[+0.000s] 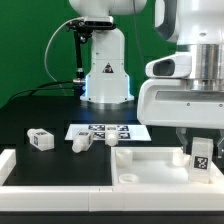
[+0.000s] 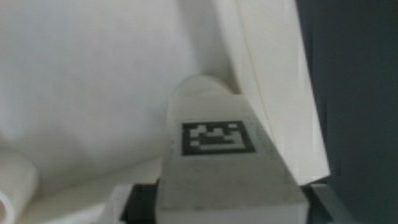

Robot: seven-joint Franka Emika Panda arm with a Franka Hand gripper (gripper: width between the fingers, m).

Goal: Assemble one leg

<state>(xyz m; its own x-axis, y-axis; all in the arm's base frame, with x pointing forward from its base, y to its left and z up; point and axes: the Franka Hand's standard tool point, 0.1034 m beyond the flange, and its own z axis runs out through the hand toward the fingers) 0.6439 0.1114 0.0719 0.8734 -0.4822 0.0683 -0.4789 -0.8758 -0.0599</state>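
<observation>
Holding leg (image 1: 201, 155) in gripper (image 1: 201, 142), jaws closing on its upper end; wrist view showing leg (image 2: 217, 140) tapering away, tag facing camera. Leg upright at corner of white panel (image 1: 150, 160), at exterior view's right end. Seating apparently not yet done: contact with panel impossible to tell. Looking chunky, white, one black-and-white tag. Lying loose beside marker board (image 1: 105, 131) on counter (image 1: 30, 112): spare legs (image 1: 40, 139).
</observation>
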